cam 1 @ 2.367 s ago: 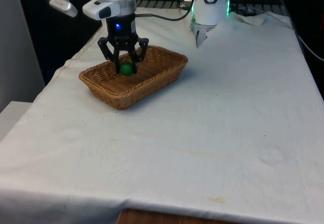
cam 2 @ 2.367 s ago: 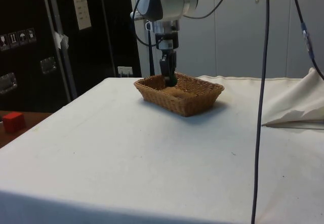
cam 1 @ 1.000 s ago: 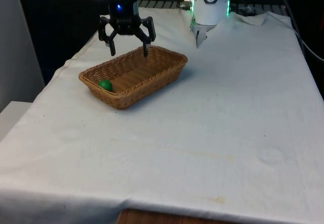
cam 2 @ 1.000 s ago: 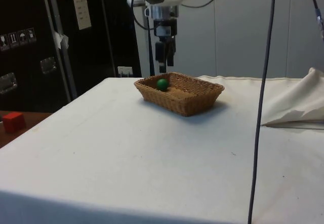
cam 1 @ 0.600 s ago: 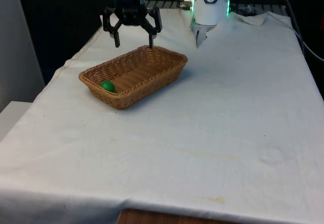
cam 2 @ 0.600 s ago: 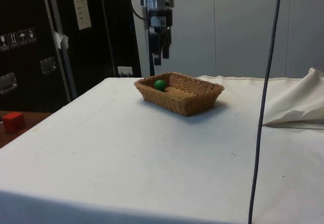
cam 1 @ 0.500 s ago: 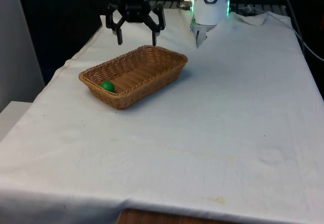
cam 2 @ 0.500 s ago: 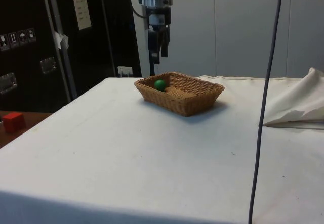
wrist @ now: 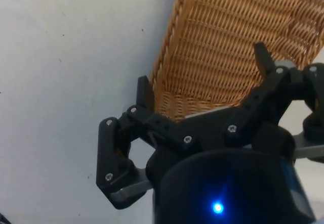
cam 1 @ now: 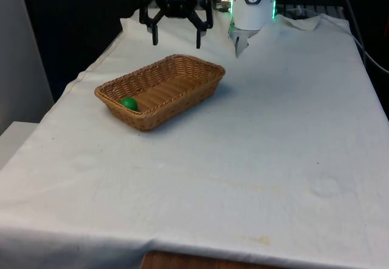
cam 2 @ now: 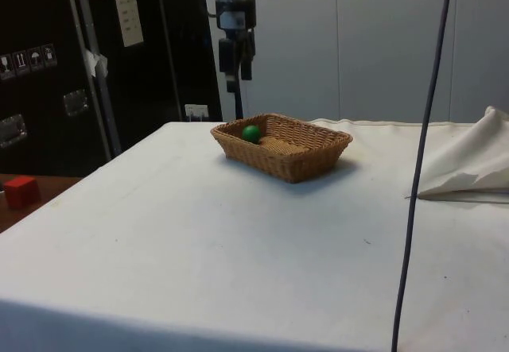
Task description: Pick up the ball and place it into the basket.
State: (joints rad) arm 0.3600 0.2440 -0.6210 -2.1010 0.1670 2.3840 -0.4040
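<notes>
Front view, gripper (cam 1: 176, 40): you see it raised above the table, high over the basket (cam 1: 200, 93). Its two fingers are spread wide and hold nothing.
Front view, ball (cam 1: 128, 104): the green ball lies inside the basket, at the end nearer the front view's left, against the wall.
Front view, basket: you see a brown wicker tray resting on the white cloth (cam 1: 255, 160), set at an angle to the table edges.
Side view, gripper (cam 2: 237, 74): it hangs above the cloth (cam 2: 199, 241), higher than the basket (cam 2: 306, 161) rim and clear of it.
Side view, ball (cam 2: 251, 133): you find it inside the basket, at the end under the gripper's side, partly hidden by the rim.
Side view, surroundings: a red block (cam 2: 21, 191) sits off the table by the dark cabinets.
Wrist view, gripper (wrist: 202, 85): the fingers stand apart with nothing between them.
Wrist view, basket (wrist: 228, 47): you see its woven floor and one rim below the fingertips, with bare cloth (wrist: 66, 67) beside it.
</notes>
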